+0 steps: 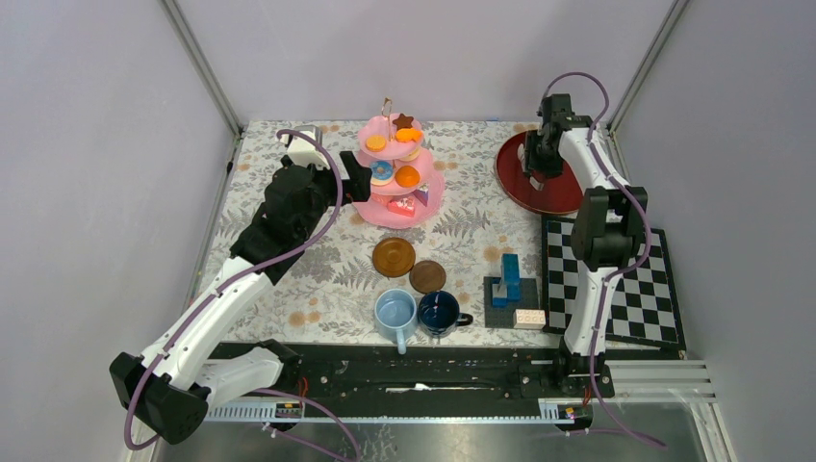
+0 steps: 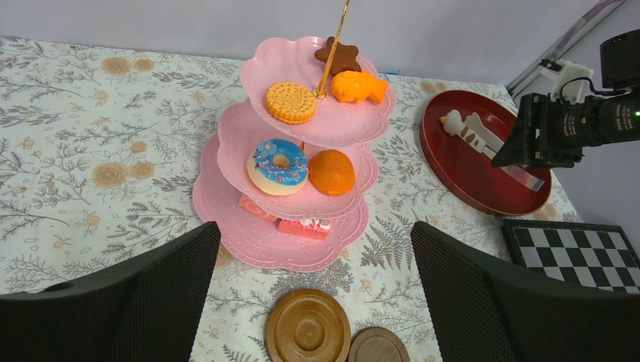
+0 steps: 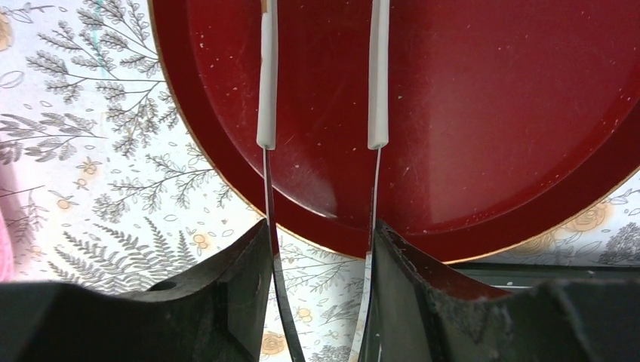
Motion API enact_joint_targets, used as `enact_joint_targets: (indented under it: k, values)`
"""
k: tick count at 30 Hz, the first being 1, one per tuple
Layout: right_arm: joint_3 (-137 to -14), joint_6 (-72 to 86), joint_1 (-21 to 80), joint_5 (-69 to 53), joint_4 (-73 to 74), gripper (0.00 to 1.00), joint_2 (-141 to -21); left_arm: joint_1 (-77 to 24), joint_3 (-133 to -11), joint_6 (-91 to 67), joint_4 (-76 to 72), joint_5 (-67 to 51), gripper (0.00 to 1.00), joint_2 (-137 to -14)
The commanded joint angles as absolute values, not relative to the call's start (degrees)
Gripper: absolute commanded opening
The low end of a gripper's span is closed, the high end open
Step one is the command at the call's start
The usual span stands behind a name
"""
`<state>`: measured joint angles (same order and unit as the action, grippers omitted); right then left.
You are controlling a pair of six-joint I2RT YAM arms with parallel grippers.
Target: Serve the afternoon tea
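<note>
Viewing the table (image 1: 327, 294) from left to right, I find the left pincer (image 1: 361, 179) released, its jaws spread wide and holding nothing, just beside the left flank of the pink stand (image 2: 223, 205). The stand rests upright at the far centre of the table.

- **Top tier:** a round biscuit (image 2: 290, 102), a brown star biscuit (image 2: 337, 55) and an orange fish-shaped pastry (image 2: 359, 86).
- **Middle tier:** a blue-iced doughnut (image 2: 278, 167) and an orange bun (image 2: 332, 172).
- **Bottom tier:** a pink cake slice (image 2: 303, 226).

Nearer the arm bases, two brown saucers lie bare on the cloth, the larger saucer (image 1: 394, 256) just beside the smaller saucer (image 1: 427, 276). In front of them the light-blue mug (image 1: 395, 316) and the dark-blue mug (image 1: 439, 313) stand upright, side by side and touching. To their right I note a blue block stack (image 1: 508, 279) on a dark baseplate.

At the far right, the right pincer (image 3: 321, 241) is clenched on the metal arms of a pair of tongs (image 3: 266, 90). Their white tips reach over the red tray (image 1: 515, 188), and I cannot tell whether they touch it. A chequered board (image 1: 635, 298) lies at the near right.
</note>
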<state>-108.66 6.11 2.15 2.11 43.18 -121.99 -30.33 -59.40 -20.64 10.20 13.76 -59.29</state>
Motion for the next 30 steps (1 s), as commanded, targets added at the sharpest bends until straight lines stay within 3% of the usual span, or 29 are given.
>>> enact_joint_targets:
  k: [1, 10, 15, 30]
  values:
    - [-114.01, 0.76, 1.13, 3.60, 45.70, 0.53, -124.73, -30.43, -58.97, -20.74, 7.12, 13.60, 0.99, -58.59]
    - [-116.47, -2.92, 0.62, -1.80, 47.89, 0.54, -128.37, -30.50, -59.01, -20.74, 7.08, 13.40, 0.99, -58.97]
    - [-115.54, -2.93, 0.62, -2.62, 47.81, 0.49, -127.89, -30.50, -59.01, -20.81, 7.20, 13.45, 0.99, -59.19]
    - [-108.45, 4.88, 0.37, -6.10, 39.16, 0.01, -121.06, -30.50, -58.97, -20.83, 7.21, 13.41, 0.99, -59.02]
